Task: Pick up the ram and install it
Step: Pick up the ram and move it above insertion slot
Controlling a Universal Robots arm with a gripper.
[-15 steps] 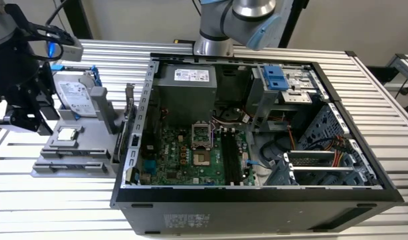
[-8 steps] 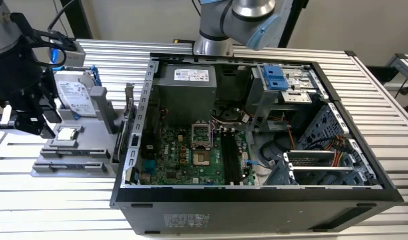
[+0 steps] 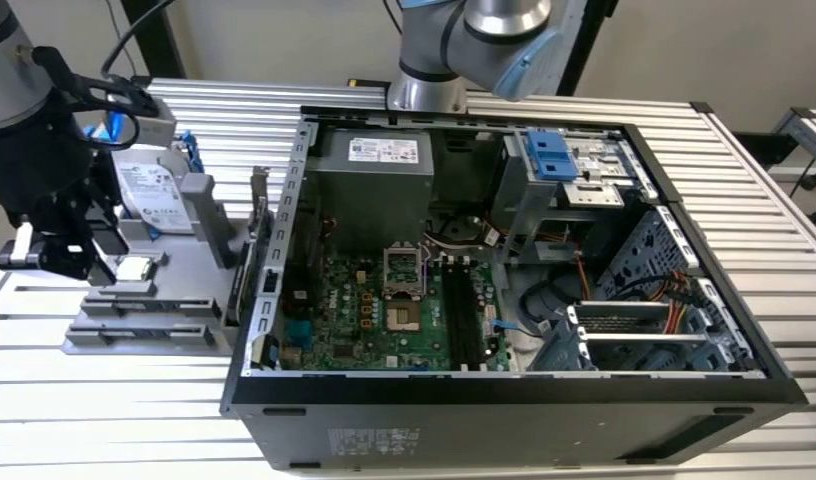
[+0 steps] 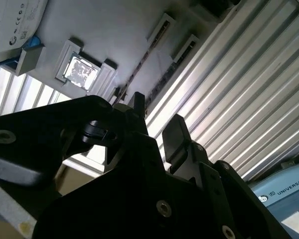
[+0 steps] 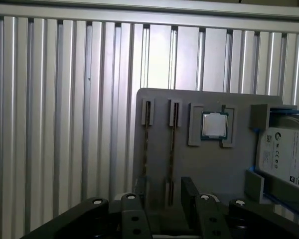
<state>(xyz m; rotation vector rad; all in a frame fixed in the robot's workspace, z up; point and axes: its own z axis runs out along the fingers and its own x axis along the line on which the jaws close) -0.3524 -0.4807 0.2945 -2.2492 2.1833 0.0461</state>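
On the ribbed aluminium desk [image 5: 50, 124], a long thin ram stick [image 5: 172, 144] is standing edgewise in a flat grey holder tray [image 5: 209, 169] beside a twin stick [image 5: 145, 144], a square silver processor chip [image 5: 215, 124] and a silver hard drive [image 5: 284, 154]. The black end effector [image 5: 164, 185] is hovering above it, released.

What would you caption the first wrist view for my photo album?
Open hand close to a gray tray holding two ram sticks, a processor chip and a hard drive.

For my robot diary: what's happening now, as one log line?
hand: open | nearest: memory stick | stick: standing in gray holder | installed: not yet
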